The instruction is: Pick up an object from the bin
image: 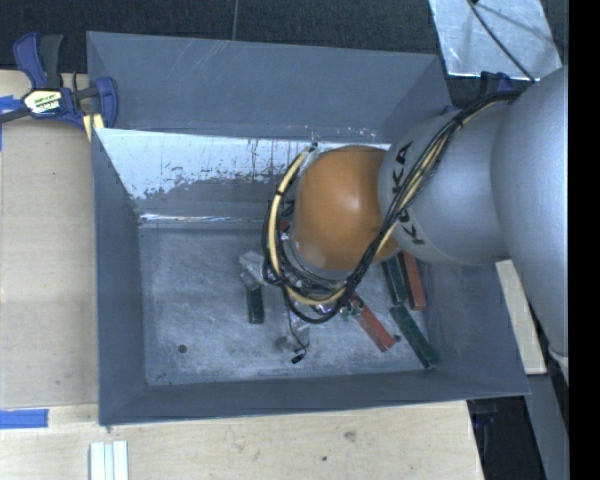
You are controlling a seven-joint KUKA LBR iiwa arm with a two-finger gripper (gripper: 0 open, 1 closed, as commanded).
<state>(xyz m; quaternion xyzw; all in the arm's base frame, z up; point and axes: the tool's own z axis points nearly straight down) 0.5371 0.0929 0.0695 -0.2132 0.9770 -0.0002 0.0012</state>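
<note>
The arm is leaning in from the right, with its orange wrist cover [335, 208] hanging over the middle of the grey bin [120, 298]. The gripper [315, 306] is sitting low beneath the cover, close to the floor and ringed by yellow and black cables. The cover and cables are hiding its tip, so I cannot tell whether it is open, closed or gripping anything.

Three things are lying closest to it:
- Just to its left, a short dark green stick [255, 306].
- Slightly farther back, a pale grey crumpled piece [250, 265].
- Just in front on the near side, a small pale metal bit [298, 346].

To its right, a loose group of flat bars is resting on the floor, among them a reddish-brown bar [377, 330] and a dark green bar [417, 338].

Everything visible is lying on the bin floor, so the pick seems not yet done. The descent looks largely made, and securing one thing and lifting it clear are probably what is remaining.
</note>
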